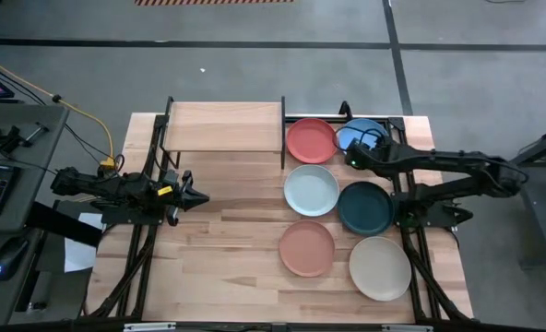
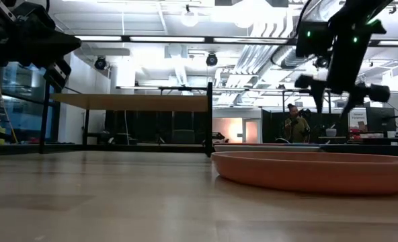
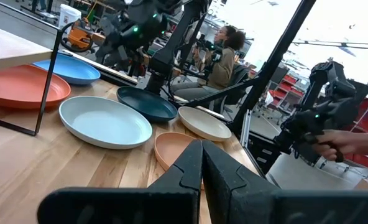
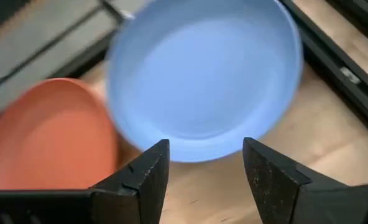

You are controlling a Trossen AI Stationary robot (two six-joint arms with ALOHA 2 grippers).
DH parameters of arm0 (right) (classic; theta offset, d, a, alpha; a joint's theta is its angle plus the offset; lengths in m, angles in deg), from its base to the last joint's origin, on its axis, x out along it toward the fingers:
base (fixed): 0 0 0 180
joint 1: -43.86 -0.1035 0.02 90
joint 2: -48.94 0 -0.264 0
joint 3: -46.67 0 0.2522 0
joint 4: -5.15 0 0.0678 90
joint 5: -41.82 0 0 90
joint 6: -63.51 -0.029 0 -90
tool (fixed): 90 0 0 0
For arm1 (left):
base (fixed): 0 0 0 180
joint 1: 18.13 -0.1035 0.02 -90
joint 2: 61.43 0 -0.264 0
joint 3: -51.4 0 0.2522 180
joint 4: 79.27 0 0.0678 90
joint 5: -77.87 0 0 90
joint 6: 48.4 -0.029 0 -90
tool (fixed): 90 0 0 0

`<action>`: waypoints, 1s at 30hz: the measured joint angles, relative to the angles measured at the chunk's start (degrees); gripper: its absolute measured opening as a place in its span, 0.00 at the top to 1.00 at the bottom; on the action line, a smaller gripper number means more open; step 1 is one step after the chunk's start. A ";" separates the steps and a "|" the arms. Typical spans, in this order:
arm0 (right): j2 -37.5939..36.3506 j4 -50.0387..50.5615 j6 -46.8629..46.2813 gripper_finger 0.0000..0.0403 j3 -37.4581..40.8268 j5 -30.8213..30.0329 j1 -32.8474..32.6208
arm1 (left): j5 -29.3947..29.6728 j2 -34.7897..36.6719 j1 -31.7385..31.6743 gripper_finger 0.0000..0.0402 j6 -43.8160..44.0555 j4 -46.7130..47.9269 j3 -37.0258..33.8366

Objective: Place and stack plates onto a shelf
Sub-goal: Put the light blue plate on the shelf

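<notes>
Just below open right claw: sky-blue plate, no contact.

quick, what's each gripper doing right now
left gripper: closed, holding nothing.
right gripper: open above the blue plate, holding nothing.

Blue plate: near half hidden under right gripper in high view; in right wrist view blurred, far rim cut by pic edge. Red plate beside it: blurred, cut at edge. Low view: salmon plate cut at edge, other plates hidden behind it. Left gripper: fingers and part of body show, rest cut off.
</notes>
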 joint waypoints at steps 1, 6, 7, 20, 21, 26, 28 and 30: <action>0.45 0.04 -1.24 0.55 0.52 0.60 0.37 | 0.00 0.00 0.00 1.00 0.00 0.00 0.00; 1.08 0.23 -9.10 0.58 3.13 1.21 1.18 | 0.00 0.00 0.00 1.00 0.00 0.00 0.00; 1.07 -0.08 -10.52 0.59 3.76 1.23 1.27 | 0.00 0.00 -0.02 1.00 0.00 0.00 0.00; 1.06 -11.46 -25.21 0.60 12.79 2.13 3.46 | 0.00 0.00 -0.02 1.00 0.00 0.00 -0.01; 1.06 -13.00 -24.75 0.60 13.24 1.83 4.09 | 0.02 0.00 -0.02 1.00 0.00 0.00 0.00; 1.06 -16.10 -23.12 0.60 14.76 2.60 8.31 | 0.00 0.00 0.00 1.00 0.00 0.00 0.00; 1.06 -16.30 -22.98 0.60 14.95 3.45 9.93 | 0.00 0.00 -0.02 1.00 0.00 0.00 -0.02; 1.06 -16.57 -22.06 0.61 14.95 3.81 11.29 | 0.00 0.00 0.00 1.00 0.00 0.00 0.00</action>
